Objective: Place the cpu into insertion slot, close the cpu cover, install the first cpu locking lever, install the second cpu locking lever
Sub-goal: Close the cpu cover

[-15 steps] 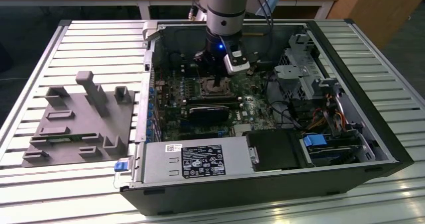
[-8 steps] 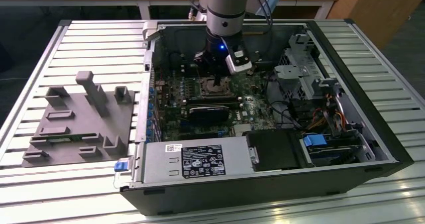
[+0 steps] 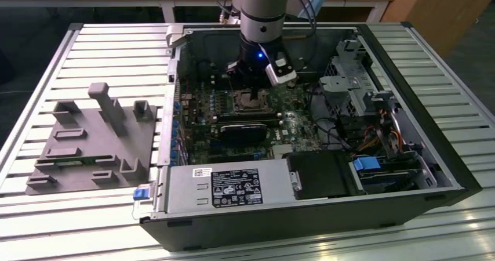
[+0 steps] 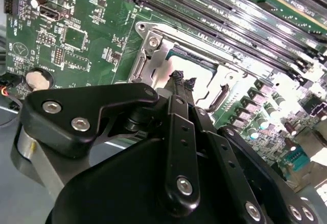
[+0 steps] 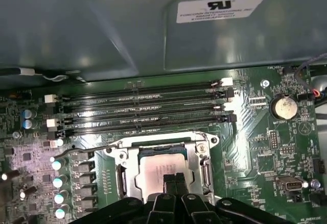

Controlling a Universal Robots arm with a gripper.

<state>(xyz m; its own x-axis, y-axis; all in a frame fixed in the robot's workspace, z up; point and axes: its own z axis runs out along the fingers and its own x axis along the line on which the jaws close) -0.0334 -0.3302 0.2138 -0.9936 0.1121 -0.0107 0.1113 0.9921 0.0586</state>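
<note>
As one scans from the exterior view's left, fixture: a grey moulded fixture (image 3: 93, 142) with upright posts sits on the slatted tabletop (image 3: 101, 52), well apart from the work.
Case: an open computer case (image 3: 309, 223) lies on its side just beside the fixture, its green circuit board (image 3: 205, 107) facing up.
Power supply: the silver power supply (image 3: 224, 187) runs along the case's near edge.
Black card: a black card (image 3: 246, 131) stands on the board, near the slot.
Arm: the arm (image 3: 261, 6) comes straight down into the case.
Gripper: the gripper (image 3: 251, 93) (image 5: 174, 180) (image 4: 184, 78) hangs low over the slot. In both wrist views its two fingers are drawn together with nothing between them. Whether the tips touch the chip I cannot tell.
Cpu: the cpu (image 5: 156, 170) lies flat in the insertion slot (image 5: 111, 153), beside the long memory slots (image 5: 148, 114).
Cpu cover: the cpu cover (image 5: 132, 178) lies down around the chip, whose top shows through the cut-out.
Locking lever: a thin locking lever (image 5: 89, 150) sticks out from the slot's corner. Latched or not, I cannot tell.
Drive cage: a metal drive cage (image 3: 348, 81) stands at the exterior view's right.
</note>
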